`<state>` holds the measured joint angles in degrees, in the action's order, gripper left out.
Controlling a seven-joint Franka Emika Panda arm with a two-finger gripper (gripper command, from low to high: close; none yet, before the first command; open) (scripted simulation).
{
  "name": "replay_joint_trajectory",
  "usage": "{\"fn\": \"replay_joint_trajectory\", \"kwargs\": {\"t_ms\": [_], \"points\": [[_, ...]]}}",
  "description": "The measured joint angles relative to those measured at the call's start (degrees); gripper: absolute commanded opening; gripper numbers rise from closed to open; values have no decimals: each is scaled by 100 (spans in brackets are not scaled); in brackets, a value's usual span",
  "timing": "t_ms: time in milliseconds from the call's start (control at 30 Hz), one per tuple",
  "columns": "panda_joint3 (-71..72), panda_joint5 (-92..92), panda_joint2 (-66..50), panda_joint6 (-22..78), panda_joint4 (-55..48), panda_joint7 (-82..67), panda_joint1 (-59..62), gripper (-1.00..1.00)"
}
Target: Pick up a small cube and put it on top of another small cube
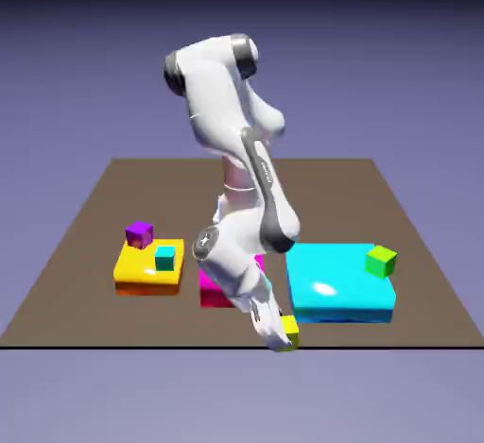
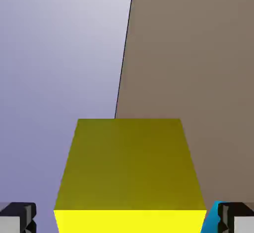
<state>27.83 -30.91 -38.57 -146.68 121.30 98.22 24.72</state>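
The small yellow cube [image 1: 290, 326] sits at the table's front edge, at the tip of the lowered arm. It fills the bottom of the hand view, the yellow cube [image 2: 130, 172] lying between the two grey fingertips [image 2: 17, 218]. My gripper [image 1: 282, 333] straddles it, and a narrow gap shows between each fingertip and the cube's sides. The small purple cube [image 1: 139, 233] rests on the far left corner of a flat yellow slab [image 1: 142, 269], at the exterior view's left.
A teal cube [image 1: 165, 257] shares the yellow slab. A magenta slab [image 1: 216, 292] lies partly behind the arm. A large cyan slab [image 1: 336, 285] carries a green cube [image 1: 381, 261]. The table's edge [image 2: 125, 48] runs just past the yellow cube.
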Motion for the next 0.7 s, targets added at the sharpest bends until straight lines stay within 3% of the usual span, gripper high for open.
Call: {"fn": "replay_joint_trajectory", "kwargs": {"t_ms": [200,700], "points": [[-82,28,890,931,154,-77,262,-100],[-3195,592,1739,2304,188,-1369,-668,-100]]}}
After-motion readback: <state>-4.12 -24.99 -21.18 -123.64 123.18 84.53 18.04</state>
